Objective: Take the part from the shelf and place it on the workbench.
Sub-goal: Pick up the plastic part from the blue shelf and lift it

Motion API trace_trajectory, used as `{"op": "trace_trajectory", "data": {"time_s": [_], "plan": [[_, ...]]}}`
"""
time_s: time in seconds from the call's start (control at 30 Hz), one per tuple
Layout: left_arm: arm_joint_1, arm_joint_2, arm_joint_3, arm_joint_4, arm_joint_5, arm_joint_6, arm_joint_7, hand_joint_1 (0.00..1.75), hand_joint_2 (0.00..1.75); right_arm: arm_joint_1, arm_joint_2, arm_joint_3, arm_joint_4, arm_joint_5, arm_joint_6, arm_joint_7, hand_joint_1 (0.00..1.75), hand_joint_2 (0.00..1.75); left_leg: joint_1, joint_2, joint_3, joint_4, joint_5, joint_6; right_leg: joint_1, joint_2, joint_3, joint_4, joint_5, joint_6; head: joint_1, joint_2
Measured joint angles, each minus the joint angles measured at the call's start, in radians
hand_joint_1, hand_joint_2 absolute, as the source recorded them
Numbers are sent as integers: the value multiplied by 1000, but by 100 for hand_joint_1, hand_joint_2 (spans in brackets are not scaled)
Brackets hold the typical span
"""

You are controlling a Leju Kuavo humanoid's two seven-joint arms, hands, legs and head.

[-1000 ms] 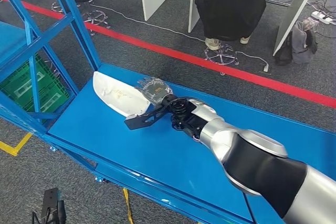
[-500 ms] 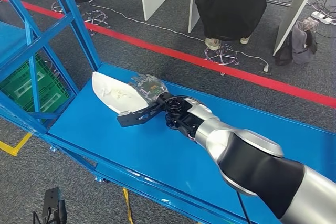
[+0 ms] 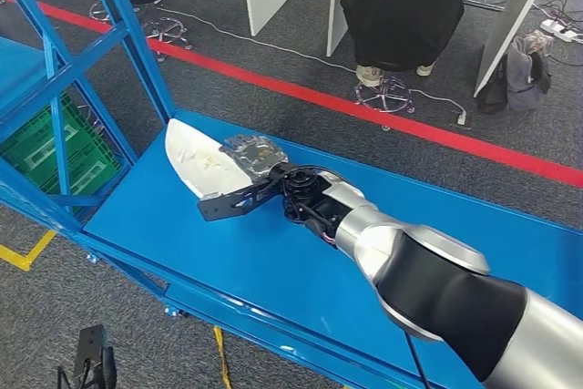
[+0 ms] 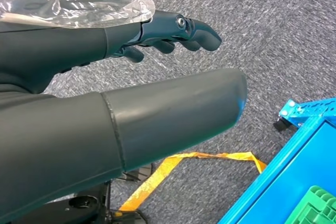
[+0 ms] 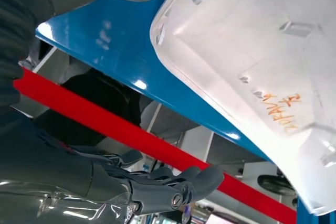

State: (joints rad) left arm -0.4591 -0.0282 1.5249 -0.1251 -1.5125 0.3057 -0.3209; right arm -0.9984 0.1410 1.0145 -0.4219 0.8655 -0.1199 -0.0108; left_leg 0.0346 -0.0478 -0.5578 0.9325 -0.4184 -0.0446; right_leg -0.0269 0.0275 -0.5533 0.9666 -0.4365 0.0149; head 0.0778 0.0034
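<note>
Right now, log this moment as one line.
right hand: over white part, grip unclear | part: on blue workbench | left hand: empty

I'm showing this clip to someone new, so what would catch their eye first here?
Most likely the white part lying at the far left end of the blue workbench, with the silver right arm stretched across the bench and its right hand at the part's near edge. Behind, a red floor stripe runs past a seated person in black.
</note>
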Motion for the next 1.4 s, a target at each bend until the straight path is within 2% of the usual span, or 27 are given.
{"op": "trace_trajectory", "data": {"time_s": [0.77, 1.4], "plan": [[-4, -2, 0, 0, -13, -4, 2, 0, 0, 9, 19, -37, 13, -83, 96, -21, 0, 175, 0, 0, 0, 0, 0, 0, 0, 0, 0, 0, 0, 0, 0, 0], [-5, -7, 0, 0, -16, -4, 1, 0, 0, 11, 27, -39, 13, -91, 46, -8, 0, 175, 0, 0, 0, 0, 0, 0, 0, 0, 0, 0, 0, 0, 0, 0]]}}
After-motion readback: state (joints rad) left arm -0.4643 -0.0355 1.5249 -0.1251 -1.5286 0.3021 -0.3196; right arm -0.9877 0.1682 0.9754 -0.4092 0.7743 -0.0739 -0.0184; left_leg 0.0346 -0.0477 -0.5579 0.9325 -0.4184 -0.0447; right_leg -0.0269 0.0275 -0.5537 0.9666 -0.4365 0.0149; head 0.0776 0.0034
